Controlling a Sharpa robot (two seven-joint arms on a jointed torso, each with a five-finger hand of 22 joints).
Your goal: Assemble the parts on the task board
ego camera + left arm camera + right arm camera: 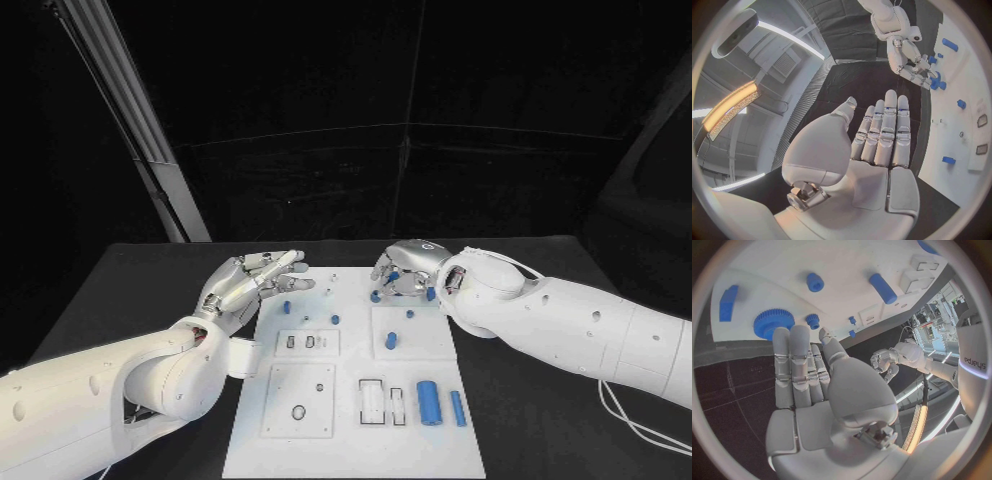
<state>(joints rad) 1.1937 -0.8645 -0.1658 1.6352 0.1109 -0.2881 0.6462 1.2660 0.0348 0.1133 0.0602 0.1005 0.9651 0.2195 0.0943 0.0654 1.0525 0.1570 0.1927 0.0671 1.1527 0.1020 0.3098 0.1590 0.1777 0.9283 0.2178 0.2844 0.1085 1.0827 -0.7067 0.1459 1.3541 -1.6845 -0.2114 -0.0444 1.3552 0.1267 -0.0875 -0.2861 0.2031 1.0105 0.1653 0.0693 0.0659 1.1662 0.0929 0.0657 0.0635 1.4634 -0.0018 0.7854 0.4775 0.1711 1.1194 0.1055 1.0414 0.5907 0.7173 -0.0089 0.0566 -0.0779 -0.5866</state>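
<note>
Both robot hands are held empty over the far end of the task board (346,400).

Head view: the left robot hand (253,282) is spread open; the right robot hand (408,270) hovers by small blue parts (389,342). Right wrist view: straight fingers (792,365) near a blue gear (772,322), probably next to be grasped.

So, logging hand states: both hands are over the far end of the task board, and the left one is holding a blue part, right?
Not quite. The left hand holds nothing; the left wrist view shows its fingers straight and bare. The rest stands: both it and the right hand are at the far end of the task board.
</note>
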